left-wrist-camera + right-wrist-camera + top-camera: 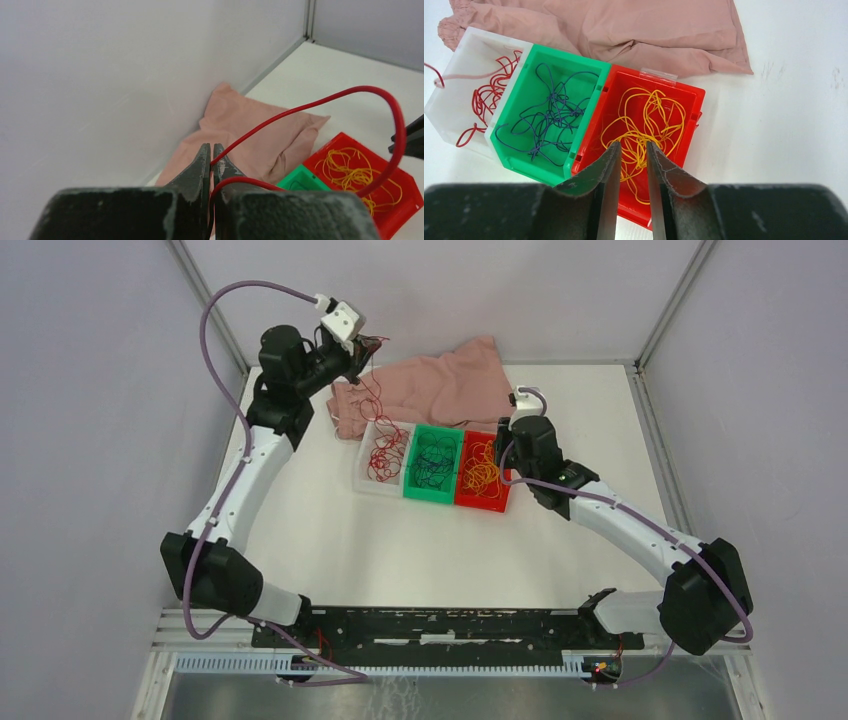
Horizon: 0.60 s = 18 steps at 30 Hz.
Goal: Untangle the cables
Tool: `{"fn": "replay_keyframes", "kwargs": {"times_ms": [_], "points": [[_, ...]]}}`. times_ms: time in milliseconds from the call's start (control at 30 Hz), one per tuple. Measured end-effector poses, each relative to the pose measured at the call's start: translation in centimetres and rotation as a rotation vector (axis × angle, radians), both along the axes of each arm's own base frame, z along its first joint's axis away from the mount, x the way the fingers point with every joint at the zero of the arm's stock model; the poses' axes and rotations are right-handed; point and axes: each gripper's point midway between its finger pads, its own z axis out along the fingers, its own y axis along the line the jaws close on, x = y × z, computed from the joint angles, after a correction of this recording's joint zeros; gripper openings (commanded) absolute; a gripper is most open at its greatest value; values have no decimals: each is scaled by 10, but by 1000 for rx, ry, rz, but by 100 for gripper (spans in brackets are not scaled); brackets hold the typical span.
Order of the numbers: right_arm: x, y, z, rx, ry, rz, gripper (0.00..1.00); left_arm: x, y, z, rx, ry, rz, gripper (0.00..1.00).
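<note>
Grey walls [90,390] enclose a white table [330,540]. At 11 o'clock the raised left gripper [211,152] pinches a red cable [310,105] trailing from the white bin [459,85]. The other cables [555,107] lie at centre: blue in the green bin [569,57], yellow in the red bin [659,82]. Above the red bin the right gripper [632,146] hovers, jaws slightly apart. A cloth [450,380] lies at 12 o'clock.

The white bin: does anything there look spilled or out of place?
Yes. The red cables are not all inside the white bin: one loop seems to drape over its wall, and one strand runs up to the shut left gripper.
</note>
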Motion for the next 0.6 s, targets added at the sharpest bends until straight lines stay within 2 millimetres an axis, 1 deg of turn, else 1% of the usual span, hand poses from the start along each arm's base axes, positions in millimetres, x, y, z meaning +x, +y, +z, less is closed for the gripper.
{"fn": "replay_keyframes", "kwargs": {"times_ms": [167,267,367,467,600], "points": [[-1,-1,-4,-4,7,-1,30,9,5,-44,78,51,29,3],[-1,-1,-4,-3,7,-2,29,14,8,-65,113,78,44,3],[-1,-1,-4,-2,9,-3,28,18,8,-83,132,108,47,3],[-1,-1,-4,-1,9,-3,28,25,7,-99,143,137,53,3],[-1,-1,-4,1,10,-6,27,35,1,-125,171,178,51,3]]}}
